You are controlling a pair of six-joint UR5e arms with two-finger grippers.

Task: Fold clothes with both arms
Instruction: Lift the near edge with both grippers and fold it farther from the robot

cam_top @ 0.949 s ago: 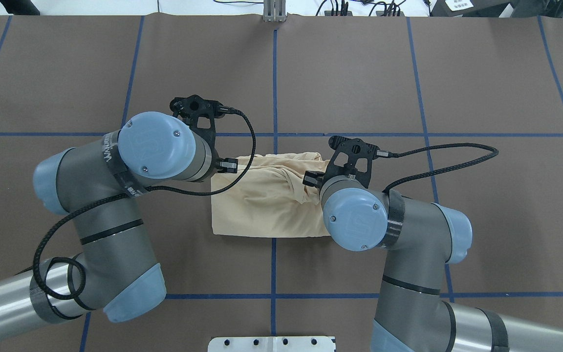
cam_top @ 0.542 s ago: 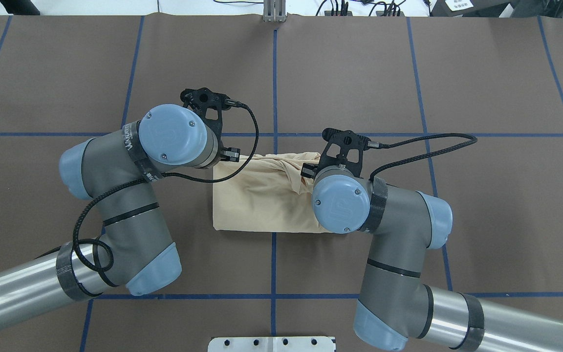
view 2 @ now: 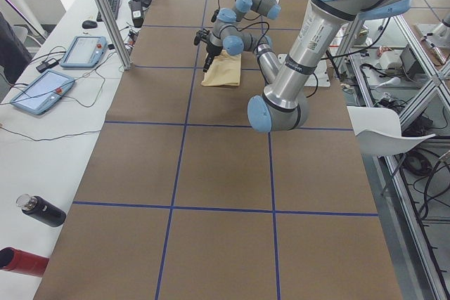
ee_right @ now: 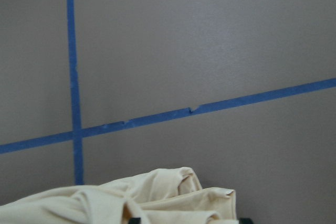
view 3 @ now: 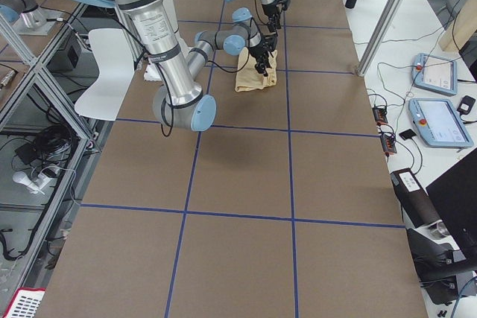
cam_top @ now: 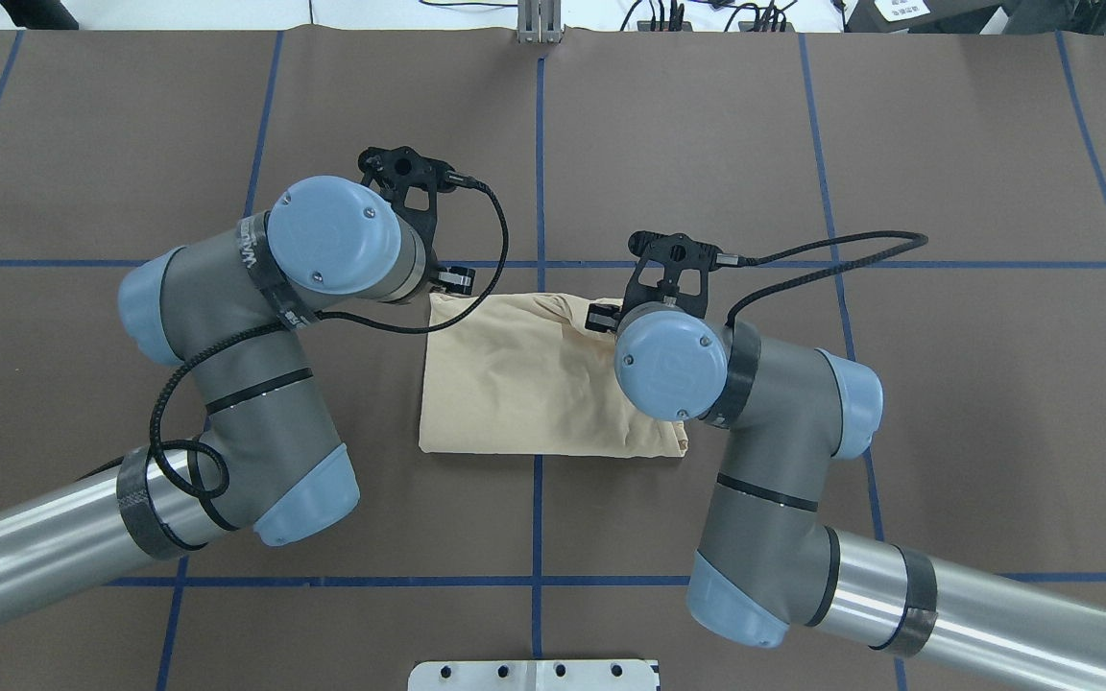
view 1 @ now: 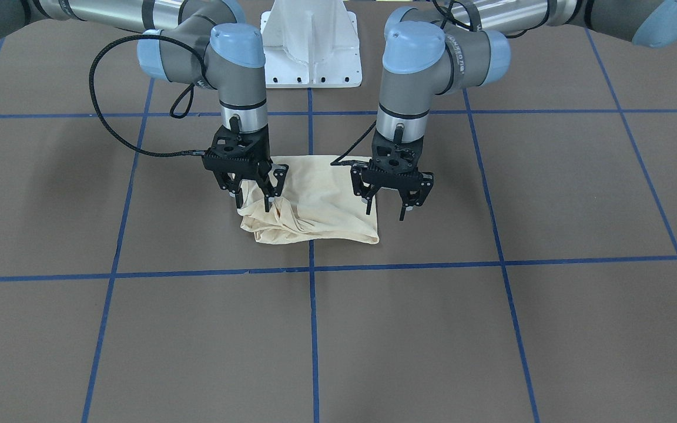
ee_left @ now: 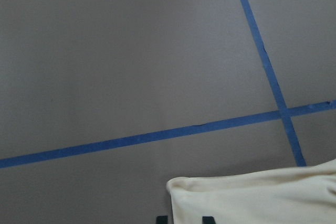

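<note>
One cream T-shirt (view 1: 322,207), rectangular fold, one edge rumpled.

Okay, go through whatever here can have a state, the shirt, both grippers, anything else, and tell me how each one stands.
shirt: folded into a rough rectangle, lying on the table, bunched at the robot's right end.
left gripper: jaws open, at the shirt's edge, holding nothing.
right gripper: jaws open, over the bunched end.
black bottle: standing upright.
</note>
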